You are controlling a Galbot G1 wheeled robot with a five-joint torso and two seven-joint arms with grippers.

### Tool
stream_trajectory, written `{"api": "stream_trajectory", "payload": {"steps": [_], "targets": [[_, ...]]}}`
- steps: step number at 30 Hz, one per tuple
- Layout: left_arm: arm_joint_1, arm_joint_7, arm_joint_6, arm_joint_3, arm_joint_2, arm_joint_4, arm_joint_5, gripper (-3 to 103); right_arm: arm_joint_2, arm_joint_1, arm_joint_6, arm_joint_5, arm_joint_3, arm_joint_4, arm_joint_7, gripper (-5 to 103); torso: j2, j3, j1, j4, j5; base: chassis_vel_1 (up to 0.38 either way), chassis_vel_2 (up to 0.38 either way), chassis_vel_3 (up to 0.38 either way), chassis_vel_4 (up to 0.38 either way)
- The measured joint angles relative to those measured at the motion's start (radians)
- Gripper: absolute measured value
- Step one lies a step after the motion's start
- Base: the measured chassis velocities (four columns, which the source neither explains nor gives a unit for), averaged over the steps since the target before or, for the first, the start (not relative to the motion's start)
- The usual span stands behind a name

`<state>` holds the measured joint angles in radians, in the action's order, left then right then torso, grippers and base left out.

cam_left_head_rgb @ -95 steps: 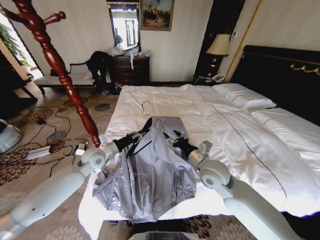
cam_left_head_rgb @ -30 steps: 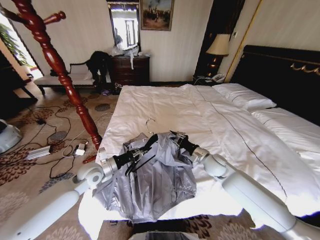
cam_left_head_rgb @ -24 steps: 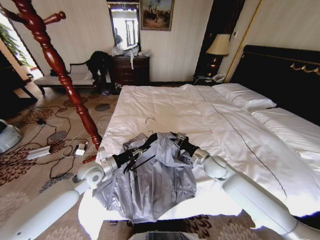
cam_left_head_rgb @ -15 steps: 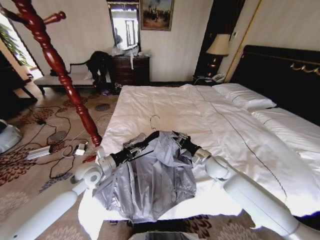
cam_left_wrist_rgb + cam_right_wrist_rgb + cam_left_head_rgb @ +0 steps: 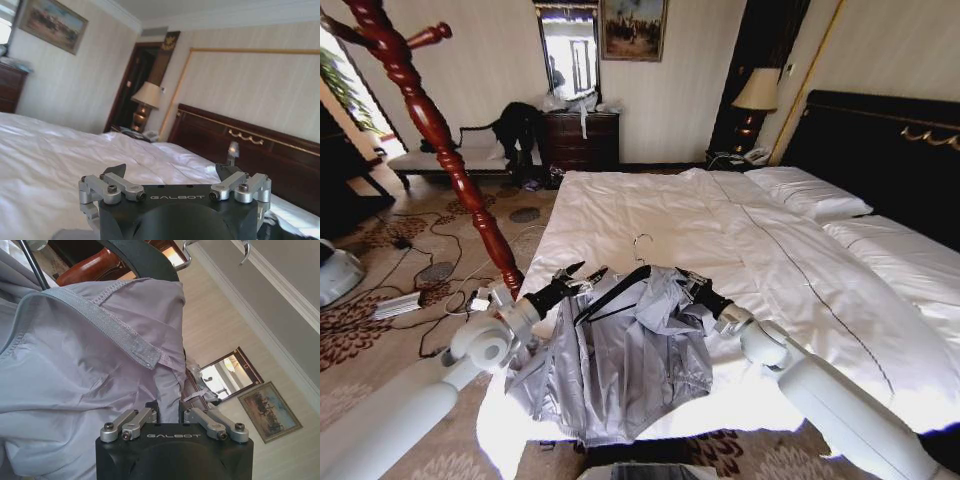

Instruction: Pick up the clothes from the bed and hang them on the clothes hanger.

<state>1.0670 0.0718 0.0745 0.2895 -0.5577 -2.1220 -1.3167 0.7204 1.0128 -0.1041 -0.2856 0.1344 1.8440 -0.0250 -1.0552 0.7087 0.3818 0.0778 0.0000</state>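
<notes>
The jacket (image 5: 620,370) is light grey and thin, crumpled in long folds, its gathered hem at the near edge of the bed (image 5: 800,260) and its collar end lifted farther in. Its long axis runs from the hem away toward the middle of the duvet. The right gripper (image 5: 692,287) is clamped on the cloth by the collar; in the right wrist view its fingers (image 5: 150,415) are pinched together on a grey fold (image 5: 75,370). The black hanger (image 5: 613,293) sits in the raised shoulder part, tilted, its low end toward the left gripper (image 5: 582,273) and its silver hook (image 5: 642,243) standing up beyond.

Half a second ago the left gripper was on the hanger's left end; now it has let go and drawn off to the left, fingers (image 5: 115,172) spread wide, just beside the jacket's shoulder. The hook has shifted slightly right. Beyond lie smooth white duvet and pillows (image 5: 808,192).
</notes>
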Motion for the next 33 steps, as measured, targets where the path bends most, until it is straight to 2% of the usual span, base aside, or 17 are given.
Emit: {"api": "stream_trajectory", "payload": {"steps": [4,10,14,21,23,24,29,30,33], "targets": [[0.035,-0.026,-0.007,0.057,-0.011,0.043,-0.004,100,0.002,0.006,-0.014,-0.011,0.006,-0.002,0.003,19,0.000,0.000,0.000,0.0001,-0.0002,0.000,0.000,0.000,0.000],[0.052,-0.029,0.001,0.084,-0.018,0.121,0.000,100,0.009,-0.002,-0.019,-0.017,-0.003,-0.003,0.005,19,0.000,0.000,0.000,0.0000,-0.0002,0.000,0.000,0.000,0.000],[0.045,-0.029,0.029,0.078,-0.019,0.157,0.000,100,0.006,0.002,-0.020,-0.017,-0.001,0.000,0.007,19,0.000,0.000,0.000,0.0000,-0.0001,0.000,0.000,0.000,0.000],[-0.043,0.006,0.058,0.002,-0.046,0.287,0.006,100,0.001,0.037,-0.036,-0.029,0.029,0.012,0.015,19,0.000,0.000,0.000,0.0003,-0.0003,0.000,0.000,0.000,0.000],[-0.103,0.027,0.067,-0.052,-0.060,0.361,0.006,100,0.007,0.044,-0.057,-0.049,0.035,0.014,0.024,19,0.000,0.000,0.000,0.0002,0.0000,0.000,0.000,0.000,0.000],[-0.103,0.027,0.067,-0.052,-0.060,0.361,0.006,100,0.007,0.044,-0.057,-0.049,0.035,0.014,0.024,19,0.000,0.000,0.000,0.0002,0.0000,0.000,0.000,0.000,0.000],[-0.295,0.073,0.078,-0.245,-0.098,0.527,0.001,100,0.022,0.044,-0.080,-0.066,0.036,0.013,0.033,19,0.000,0.000,0.000,0.0002,-0.0001,0.000,0.000,0.000,0.000],[-0.295,0.073,0.078,-0.245,-0.098,0.527,0.001,100,0.022,0.044,-0.080,-0.066,0.036,0.013,0.033,19,0.000,0.000,0.000,0.0002,-0.0001,0.000,0.000,0.000,0.000],[-0.430,0.121,0.080,-0.373,-0.138,0.639,0.003,103,0.025,0.043,-0.080,-0.067,0.030,0.015,0.036,19,0.000,0.000,0.000,0.0003,0.0002,0.000,0.000,0.000,0.000]]}}
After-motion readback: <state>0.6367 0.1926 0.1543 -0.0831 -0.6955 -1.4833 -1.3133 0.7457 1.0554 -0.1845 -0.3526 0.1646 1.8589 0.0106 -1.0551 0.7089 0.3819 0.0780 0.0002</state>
